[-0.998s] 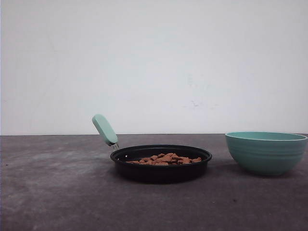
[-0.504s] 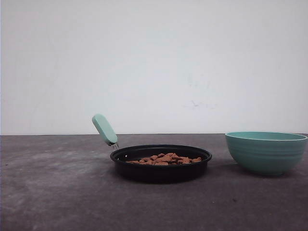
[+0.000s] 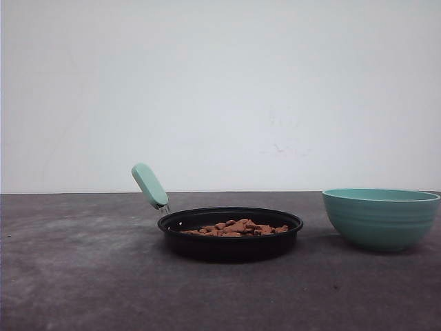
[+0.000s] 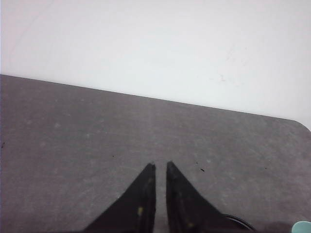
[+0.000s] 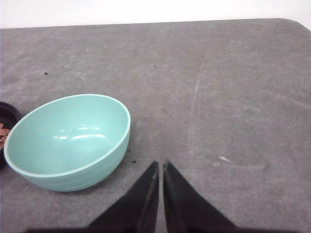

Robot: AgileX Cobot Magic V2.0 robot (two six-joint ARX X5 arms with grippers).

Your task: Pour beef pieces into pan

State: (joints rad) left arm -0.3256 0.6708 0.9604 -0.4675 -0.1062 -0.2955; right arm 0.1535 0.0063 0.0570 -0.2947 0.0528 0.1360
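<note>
The black pan (image 3: 231, 243) sits mid-table in the front view, its mint-green handle (image 3: 149, 185) angled up toward the back left. The beef pieces (image 3: 238, 227) lie in it as a low reddish-brown heap. My left gripper (image 4: 160, 165) hovers over bare table, fingers nearly together with nothing between them; a sliver of the pan's rim (image 4: 239, 222) shows beside it. My right gripper (image 5: 161, 163) is shut and empty, just to the side of the teal bowl (image 5: 68, 141). The pan's edge (image 5: 7, 112) peeks in beyond that bowl.
The teal ribbed bowl (image 3: 381, 218) stands empty to the right of the pan, a small gap between them. The dark grey table (image 3: 83, 276) ends at a white wall behind. Its rounded far corner (image 5: 291, 22) shows in the right wrist view.
</note>
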